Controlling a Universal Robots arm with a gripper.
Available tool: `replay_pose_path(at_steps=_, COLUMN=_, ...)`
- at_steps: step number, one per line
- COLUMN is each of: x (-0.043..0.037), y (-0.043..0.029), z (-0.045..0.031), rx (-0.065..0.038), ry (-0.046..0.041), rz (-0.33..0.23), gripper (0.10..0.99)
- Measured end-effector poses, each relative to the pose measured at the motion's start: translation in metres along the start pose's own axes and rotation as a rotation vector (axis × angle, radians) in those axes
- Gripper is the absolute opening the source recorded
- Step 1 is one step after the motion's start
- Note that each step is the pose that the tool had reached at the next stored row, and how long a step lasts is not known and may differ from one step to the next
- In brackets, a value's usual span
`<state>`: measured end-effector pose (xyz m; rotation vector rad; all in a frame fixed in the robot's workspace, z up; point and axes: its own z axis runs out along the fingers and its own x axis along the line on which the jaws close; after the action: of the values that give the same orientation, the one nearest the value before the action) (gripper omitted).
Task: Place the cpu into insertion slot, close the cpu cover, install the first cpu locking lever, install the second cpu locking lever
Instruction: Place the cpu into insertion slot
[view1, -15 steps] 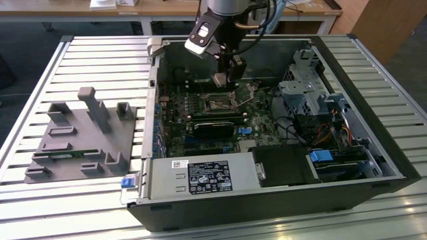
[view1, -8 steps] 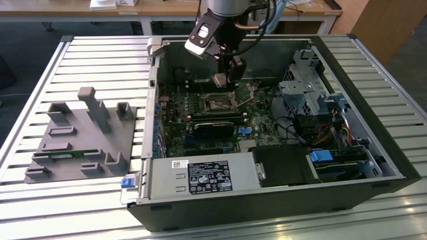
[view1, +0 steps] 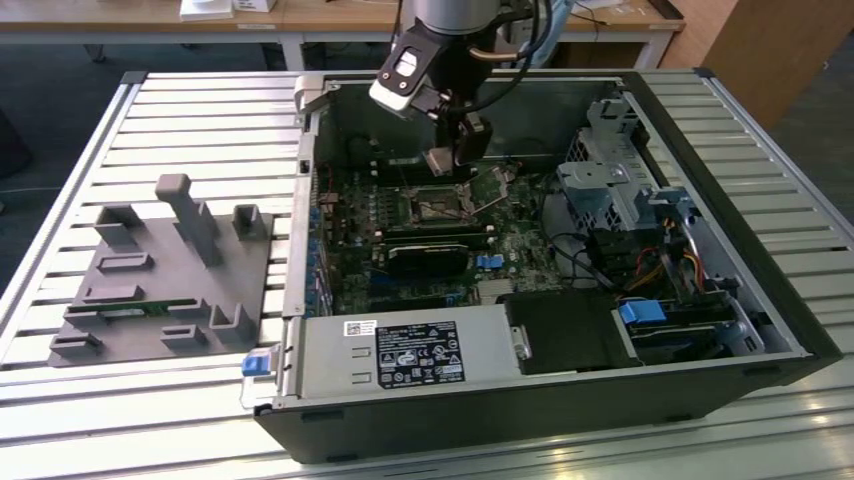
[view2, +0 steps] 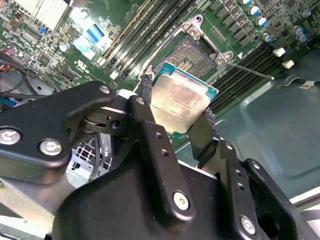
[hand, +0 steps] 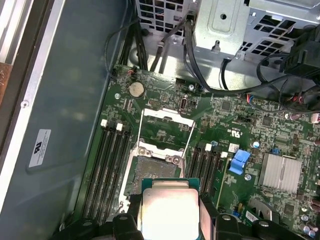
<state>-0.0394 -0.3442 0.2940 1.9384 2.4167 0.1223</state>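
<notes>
robot gripper (view1: 445, 160) holding the cpu (view2: 182, 102) inside an open computer case (view1: 400, 420) on a slatted tabletop (view1: 200, 100).
the two black fingers (view2: 150, 130) pinch the cpu by opposite edges, its dull silver top showing in both wrist views. it hangs above the green board, partly over the insertion slot (hand: 155, 176) and not seated in it. the cpu cover (hand: 167, 114) is swung open beside the slot. a thin locking lever (view2: 250, 70) sticks out free. a grey holder (view1: 160, 280) sits at the exterior view's left.
</notes>
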Motion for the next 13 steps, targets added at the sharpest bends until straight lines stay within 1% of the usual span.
replay_pose_path(at_steps=7, x=0.0, y=-0.0001, z=0.0012, rx=-0.001, ry=-0.0036, rz=0.043, gripper=0.541)
replay_pose_path(at_steps=12, x=0.0, y=-0.0002, z=0.0029, rx=-0.002, ry=-0.0107, rz=0.121, gripper=0.541)
replay_pose_path(at_steps=13, x=0.0, y=-0.0002, z=0.003, rx=-0.002, ry=-0.0125, rz=0.13, gripper=0.541)
